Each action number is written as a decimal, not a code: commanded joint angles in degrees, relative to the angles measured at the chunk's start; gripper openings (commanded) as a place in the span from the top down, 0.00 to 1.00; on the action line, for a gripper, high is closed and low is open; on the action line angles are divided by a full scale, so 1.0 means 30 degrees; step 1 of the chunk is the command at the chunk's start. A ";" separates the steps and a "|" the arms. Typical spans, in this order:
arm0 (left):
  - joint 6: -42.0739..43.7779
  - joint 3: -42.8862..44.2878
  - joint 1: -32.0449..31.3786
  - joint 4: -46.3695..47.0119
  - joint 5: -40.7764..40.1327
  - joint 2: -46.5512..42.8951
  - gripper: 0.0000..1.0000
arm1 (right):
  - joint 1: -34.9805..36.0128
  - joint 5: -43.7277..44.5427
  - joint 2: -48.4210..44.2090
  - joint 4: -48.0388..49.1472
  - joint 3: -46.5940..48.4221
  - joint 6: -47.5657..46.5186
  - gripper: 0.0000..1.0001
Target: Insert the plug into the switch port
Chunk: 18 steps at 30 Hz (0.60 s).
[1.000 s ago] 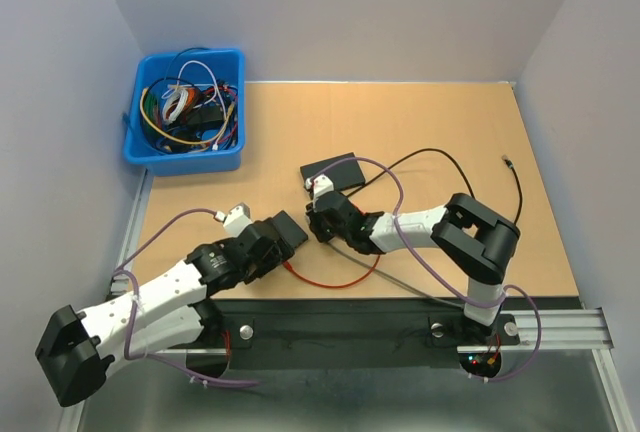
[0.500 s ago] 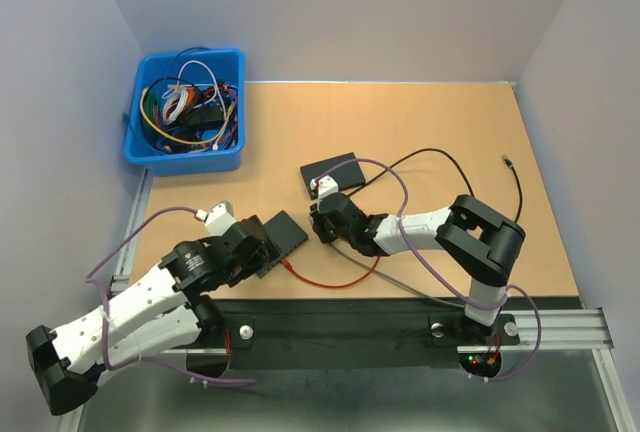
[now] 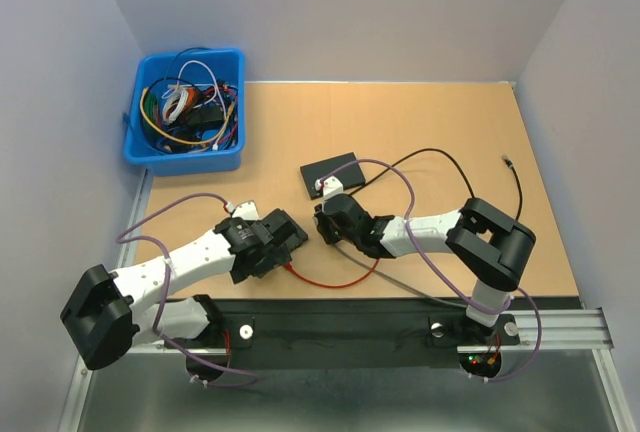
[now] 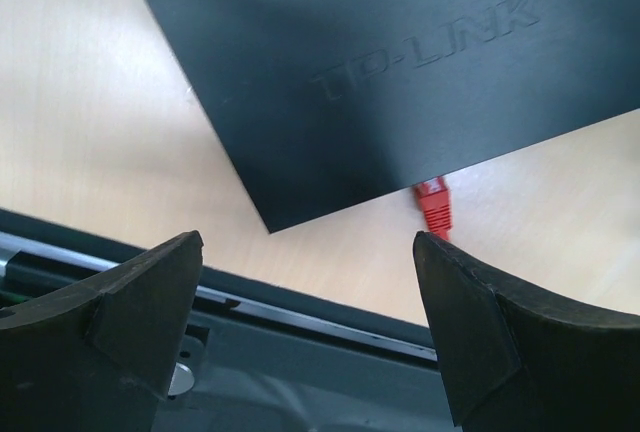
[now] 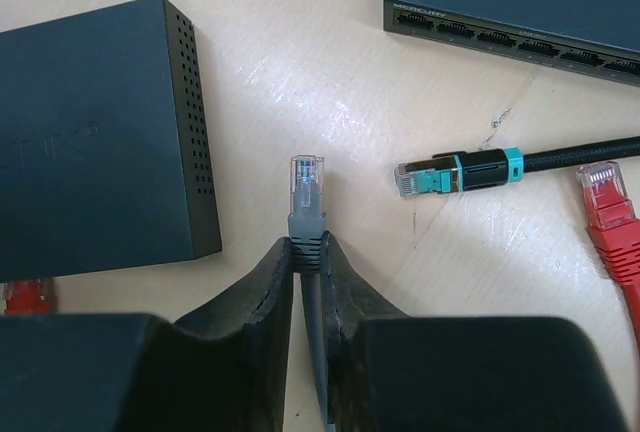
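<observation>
Grey network plug with clear tip (image 5: 306, 187): clamped by its boot in closed right claw (image 5: 308, 252), over tan wooden surface (image 3: 430, 122). Blue plastic bin of tangled cables (image 3: 183, 159): at far left corner. Black flat TP-LINK box (image 4: 400, 72): just left of the grey plug, below left claw (image 4: 308, 247), spread wide, gripping nothing. Black Mercury switch with port row (image 5: 520, 2): ahead and right of the plug, apart from it. Teal-banded black plug (image 5: 440, 174) and red plug (image 5: 610, 197): loose to its right.
</observation>
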 commanded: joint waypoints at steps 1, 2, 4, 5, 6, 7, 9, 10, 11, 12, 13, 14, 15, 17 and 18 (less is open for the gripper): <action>0.0814 0.0389 0.0412 0.1372 -0.0390 -0.0148 0.01 | 0.0169 0.0101 -0.0148 0.0236 0.0038 0.0074 1.00; 0.1106 -0.0193 0.0703 0.2741 0.0221 -0.0264 0.01 | 0.0140 0.0101 -0.0177 0.0236 -0.0020 0.0102 0.99; 0.1196 -0.0956 0.0910 0.3979 0.0868 -0.0352 0.01 | 0.0169 0.0218 -0.0235 0.0236 -0.0078 0.0103 1.00; 0.1168 -0.1714 0.1172 0.4855 0.0958 -0.0382 0.01 | 0.0140 0.0276 -0.0265 0.0207 -0.0108 0.0103 0.99; 0.1138 -0.2099 0.1291 0.5241 0.1046 -0.0382 0.01 | 0.0140 0.0335 -0.0294 0.0207 -0.0108 0.0074 1.00; 0.1138 -0.2799 0.1437 0.5593 0.1192 -0.0498 0.01 | 0.0140 0.0364 -0.0294 0.0236 -0.0108 0.0073 1.00; 0.1080 -0.3360 0.1584 0.6382 0.1310 -0.0674 0.01 | 0.0140 0.0452 -0.0295 0.0236 -0.0137 0.0044 1.00; 0.0963 -0.3595 0.1643 0.6561 0.1340 -0.0820 0.01 | 0.0169 0.0453 -0.0294 0.0236 -0.0137 0.0044 1.00; 0.0962 -0.3945 0.1644 0.6998 0.1427 -0.0879 0.01 | 0.0169 0.0424 -0.0236 0.0236 -0.0108 0.0044 0.99; 0.0933 -0.4151 0.1615 0.7147 0.1457 -0.0880 0.01 | 0.0169 0.0423 -0.0236 0.0236 -0.0079 0.0044 1.00; 0.0904 -0.4299 0.1643 0.7352 0.1515 -0.0909 0.01 | 0.0140 0.0423 -0.0207 0.0207 -0.0108 0.0044 1.00; 0.0846 -0.4619 0.1644 0.7731 0.1632 -0.0996 0.01 | 0.0169 0.0481 -0.0177 0.0207 -0.0108 0.0015 0.99; 0.0729 -0.4593 0.1615 0.7648 0.1807 -0.1084 0.01 | 0.0140 0.0540 -0.0206 0.0236 -0.0108 0.0015 1.00; 0.0640 -0.4389 0.1615 0.7792 0.2189 -0.1493 0.01 | 0.0140 0.0686 -0.0235 0.0207 -0.0137 -0.0014 1.00; 0.0669 -0.4388 0.1614 0.7938 0.2161 -0.1727 0.01 | 0.0169 0.0716 -0.0265 0.0236 -0.0137 -0.0015 1.00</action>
